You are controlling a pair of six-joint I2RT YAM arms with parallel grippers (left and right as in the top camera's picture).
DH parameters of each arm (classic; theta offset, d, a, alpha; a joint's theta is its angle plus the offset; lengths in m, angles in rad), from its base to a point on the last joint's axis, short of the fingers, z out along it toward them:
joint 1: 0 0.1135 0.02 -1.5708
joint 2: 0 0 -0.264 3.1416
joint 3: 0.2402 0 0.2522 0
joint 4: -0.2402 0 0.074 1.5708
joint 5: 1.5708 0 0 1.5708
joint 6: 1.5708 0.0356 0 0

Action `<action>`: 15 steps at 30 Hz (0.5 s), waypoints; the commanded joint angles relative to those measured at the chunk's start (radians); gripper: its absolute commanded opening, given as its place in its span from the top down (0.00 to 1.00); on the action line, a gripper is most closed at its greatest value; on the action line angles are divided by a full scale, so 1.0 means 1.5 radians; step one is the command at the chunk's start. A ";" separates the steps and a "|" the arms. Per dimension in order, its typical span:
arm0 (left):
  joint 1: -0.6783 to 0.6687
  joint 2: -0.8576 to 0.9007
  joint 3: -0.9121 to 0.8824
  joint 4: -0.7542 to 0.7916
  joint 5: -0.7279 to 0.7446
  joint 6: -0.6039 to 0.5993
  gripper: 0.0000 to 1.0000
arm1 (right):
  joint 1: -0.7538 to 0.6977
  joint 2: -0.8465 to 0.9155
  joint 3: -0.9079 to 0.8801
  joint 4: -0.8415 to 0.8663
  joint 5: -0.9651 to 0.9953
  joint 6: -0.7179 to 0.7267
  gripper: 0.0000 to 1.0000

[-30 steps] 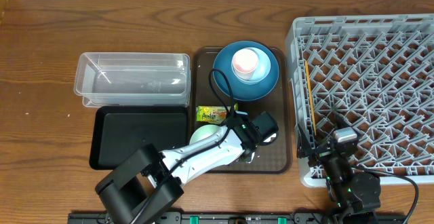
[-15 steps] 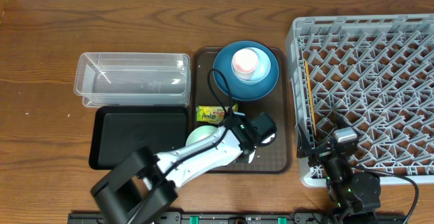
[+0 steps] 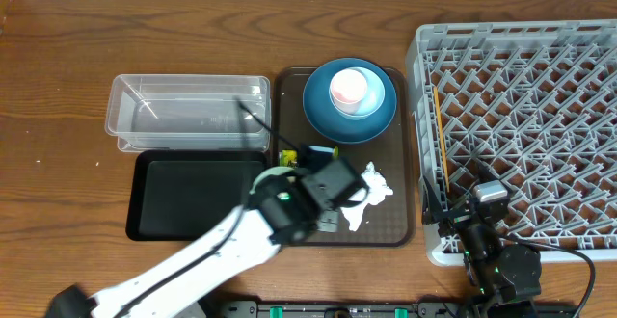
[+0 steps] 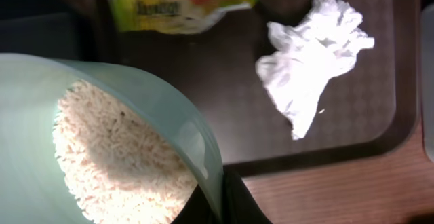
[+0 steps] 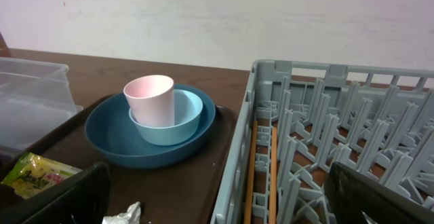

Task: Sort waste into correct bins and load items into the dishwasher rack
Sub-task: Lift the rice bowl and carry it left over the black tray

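My left gripper (image 3: 294, 202) (image 4: 220, 198) is shut on the rim of the pale mint-green bowl (image 3: 272, 175) (image 4: 135, 88), which is full of white rice (image 4: 115, 156) and held above the brown tray's front left. The crumpled napkin (image 3: 371, 191) (image 4: 308, 54) lies on that tray to its right, and the yellow-green wrapper (image 3: 289, 157) (image 4: 180, 0) just behind. The pink cup (image 3: 349, 87) (image 5: 149, 98) stands in the light-blue bowl (image 3: 371, 98) (image 5: 180, 119) on the dark-blue plate (image 3: 328, 116) (image 5: 115, 139). Beside the rack's (image 3: 521, 116) (image 5: 325, 149) front left corner, my right gripper (image 3: 477, 212) (image 5: 217, 210) is open and holds nothing.
The clear tub (image 3: 188, 114) and the black tray (image 3: 188, 198) lie left of the brown serving tray (image 3: 395, 222) (image 4: 366, 136). Two wooden chopsticks (image 3: 439, 130) (image 5: 252, 176) lie inside the rack along its left wall.
My left arm has risen and swung left with the mint-green bowl in its grip, uncovering the napkin. The right arm has not moved.
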 commanded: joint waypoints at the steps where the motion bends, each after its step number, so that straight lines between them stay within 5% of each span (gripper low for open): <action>1: 0.053 -0.054 0.005 -0.024 0.023 0.048 0.94 | 0.002 -0.001 -0.003 -0.001 0.005 -0.005 0.01; 15: 0.481 -0.116 -0.001 -0.062 0.341 0.270 0.94 | 0.002 -0.001 -0.003 -0.001 0.005 -0.005 0.01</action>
